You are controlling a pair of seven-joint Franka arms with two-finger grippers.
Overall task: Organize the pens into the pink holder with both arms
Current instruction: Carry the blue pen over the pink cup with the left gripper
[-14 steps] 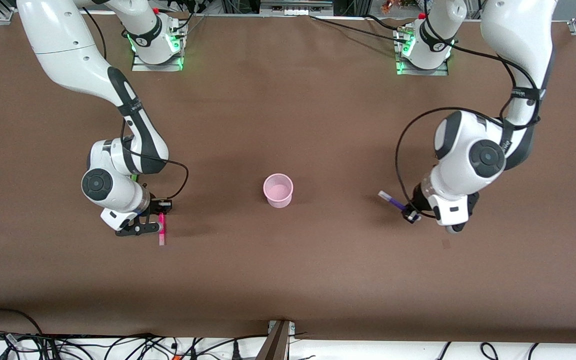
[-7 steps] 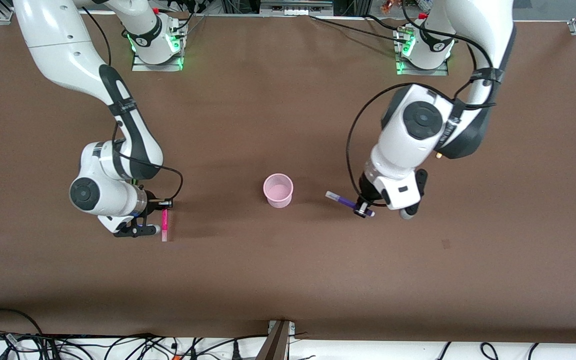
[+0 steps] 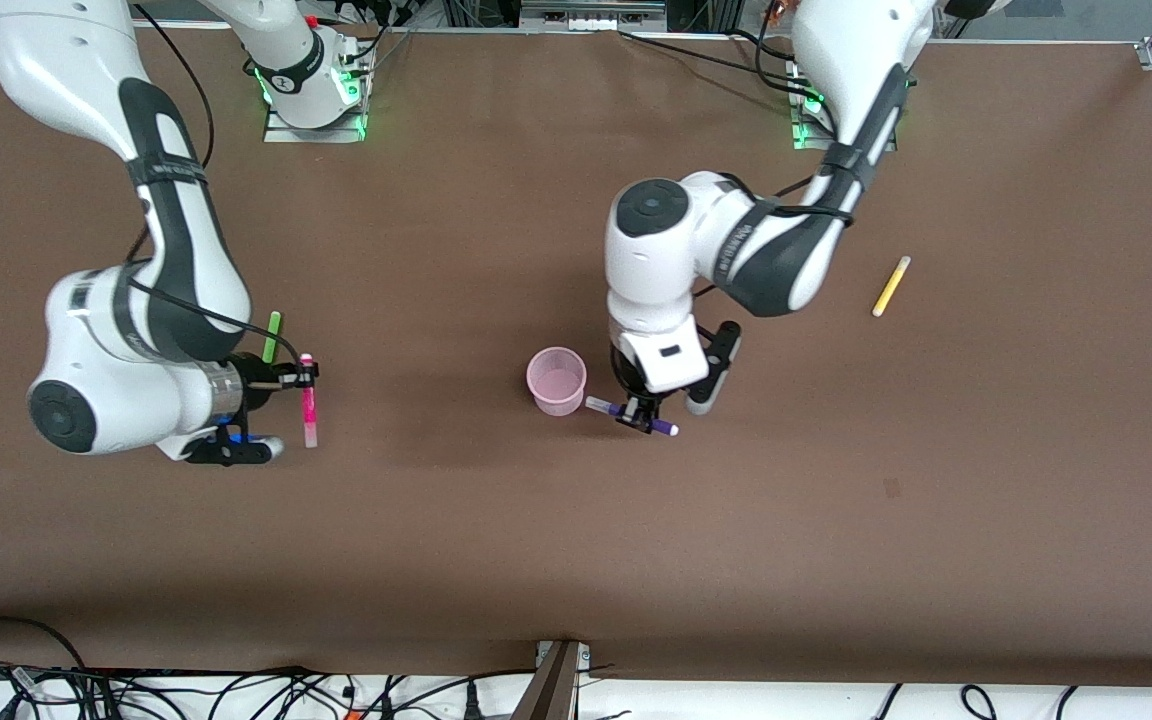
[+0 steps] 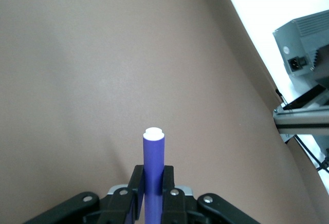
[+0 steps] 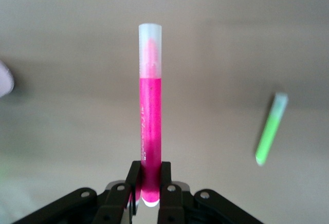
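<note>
The pink holder [image 3: 556, 380] stands upright mid-table. My left gripper [image 3: 639, 413] is shut on the purple-blue pen [image 3: 626, 409], held level in the air right beside the holder; the pen also shows in the left wrist view [image 4: 153, 170]. My right gripper [image 3: 302, 381] is shut on the magenta-pink pen [image 3: 308, 408], lifted off the table toward the right arm's end; the right wrist view shows it clamped near one end [image 5: 150, 131]. The green pen [image 3: 272, 336] lies on the table beside the right gripper and shows in the right wrist view [image 5: 270, 129]. The yellow pen [image 3: 890, 286] lies toward the left arm's end.
The brown table [image 3: 576, 540] is bare between the holder and the front edge. Cables [image 3: 136, 690] and a bracket [image 3: 556, 675] lie past the front edge. The arm bases [image 3: 311, 90] stand along the back.
My left arm has swung in with the purple-blue pen to right beside the holder, uncovering the yellow pen. My right gripper has lifted the magenta-pink pen, uncovering the green pen.
</note>
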